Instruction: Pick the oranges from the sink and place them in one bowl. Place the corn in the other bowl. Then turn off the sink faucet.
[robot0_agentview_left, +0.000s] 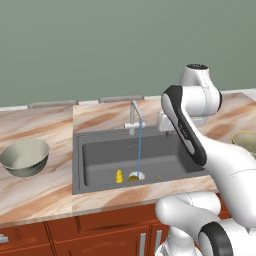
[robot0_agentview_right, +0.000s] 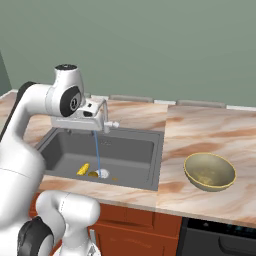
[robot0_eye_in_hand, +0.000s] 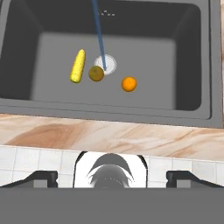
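Hand view, sink (robot0_eye_in_hand: 192, 52): the dark basin lies ahead of and below the hand, past a strip of marbled countertop (robot0_eye_in_hand: 109, 133); all three pieces sit on its floor near the drain (robot0_eye_in_hand: 108, 64).
Water: a thin blue stream (robot0_eye_in_hand: 99, 35) falls from the faucet (robot0_agentview_left: 134, 116) onto the drain, so the tap is running.
Bowls: olive-khaki bowl (robot0_agentview_right: 210, 171) on the counter right of the sink; pale grey-green bowl (robot0_agentview_left: 25, 156) well apart on the left.
Corn (robot0_eye_in_hand: 78, 65): left of the drain, long axis running roughly toward and away from the hand.
Oranges: one bright orange (robot0_eye_in_hand: 128, 84) right of the drain, apart from it; a duller, brownish round fruit (robot0_eye_in_hand: 96, 73) touching the drain's edge beside the stream, probably the second one, though its colour leaves doubt.
Gripper (robot0_eye_in_hand: 111, 178): fingers spread wide, nothing between them, high above the fruit.
Hidden: in the left base view the arm partly covers the gripper.
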